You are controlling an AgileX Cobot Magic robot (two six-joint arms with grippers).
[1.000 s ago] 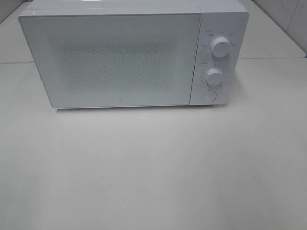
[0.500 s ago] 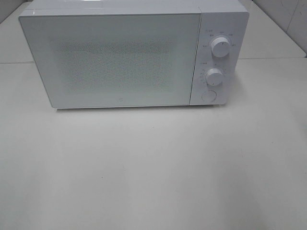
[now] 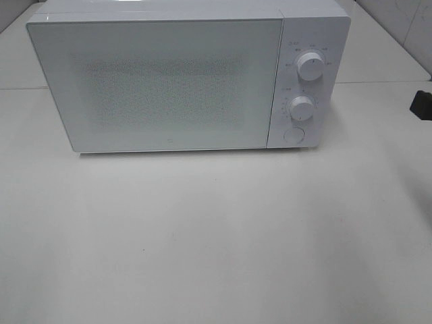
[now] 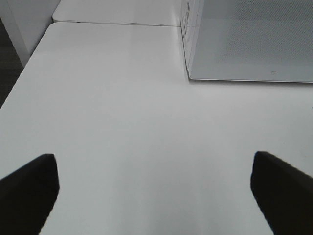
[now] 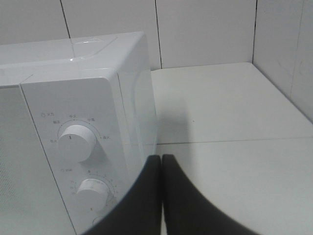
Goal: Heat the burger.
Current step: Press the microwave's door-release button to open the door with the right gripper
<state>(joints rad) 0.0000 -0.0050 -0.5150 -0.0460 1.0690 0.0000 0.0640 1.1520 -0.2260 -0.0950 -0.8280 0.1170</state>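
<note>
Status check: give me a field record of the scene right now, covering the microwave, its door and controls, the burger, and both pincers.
microwave: white, standing on the table
door: closed, inside not visible
controls: upper knob, lower knob, round button, all untouched
burger: not visible in any view
left pincer: open, empty, over bare table near the microwave's left front corner
right pincer: shut, empty, off the microwave's right side near the knobs
</note>
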